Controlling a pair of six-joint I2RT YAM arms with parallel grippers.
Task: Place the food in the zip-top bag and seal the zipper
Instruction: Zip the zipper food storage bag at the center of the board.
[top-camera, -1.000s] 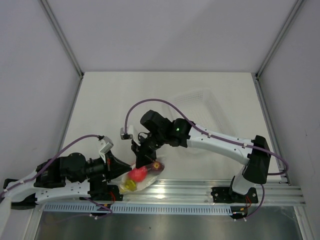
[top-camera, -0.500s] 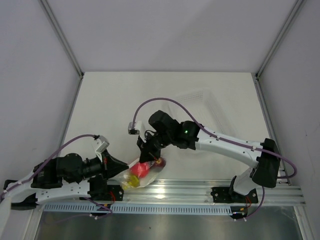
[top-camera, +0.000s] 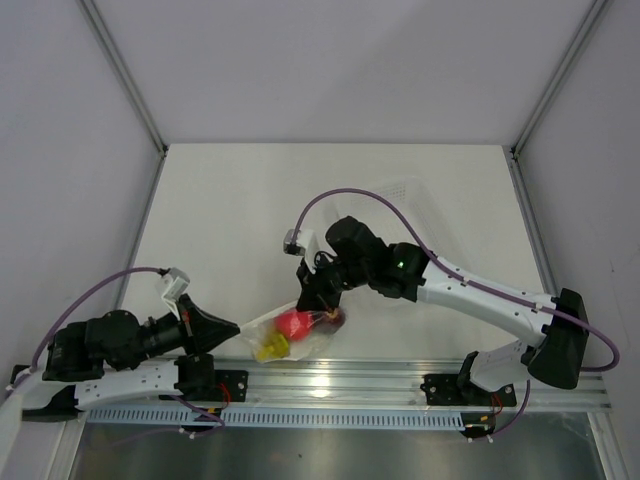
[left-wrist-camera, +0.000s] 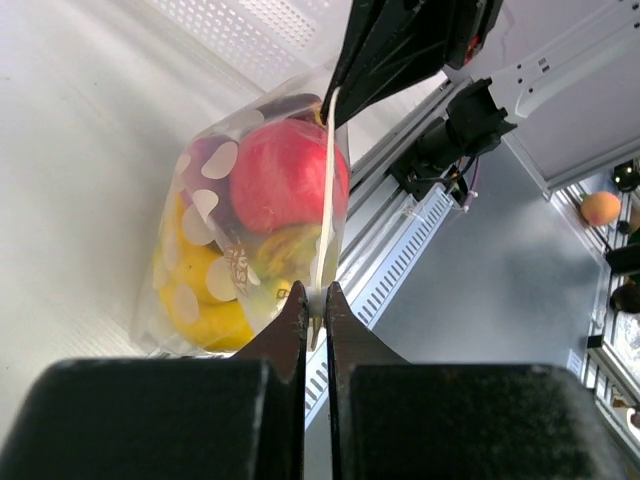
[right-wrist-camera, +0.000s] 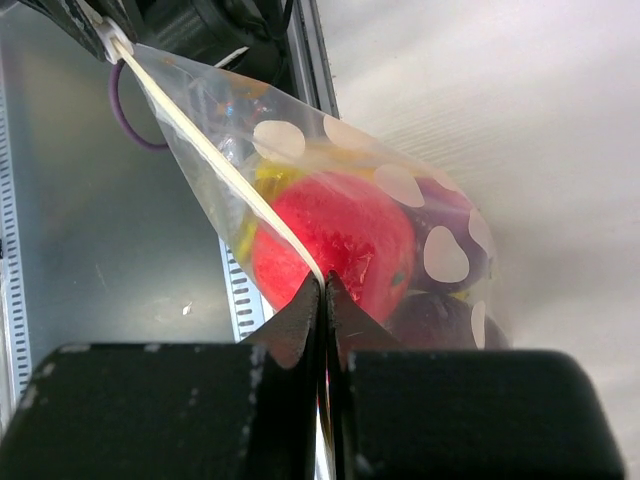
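The zip-top bag (top-camera: 285, 333) is clear with white dots and hangs stretched between my two grippers near the table's front edge. Inside it I see the red round fruit (top-camera: 293, 324), the yellow banana bunch (top-camera: 270, 349) and a dark purple piece (top-camera: 331, 319). My left gripper (top-camera: 238, 327) is shut on the zipper (left-wrist-camera: 329, 190) at the bag's left end (left-wrist-camera: 315, 300). My right gripper (top-camera: 309, 303) is shut on the zipper's other end (right-wrist-camera: 324, 285). The zipper strip (right-wrist-camera: 205, 150) runs taut and straight between them. The red fruit (right-wrist-camera: 335, 245) presses against the bag wall.
The translucent white perforated tray (top-camera: 400, 200) lies at the back right of the table. The metal rail (top-camera: 400, 378) runs along the front edge just below the bag. The white walls stand on both sides.
Both grippers have moved apart along the zipper, the left one to the left, the right one to the right and back. The bag has shifted right and its mouth is pulled straighter.
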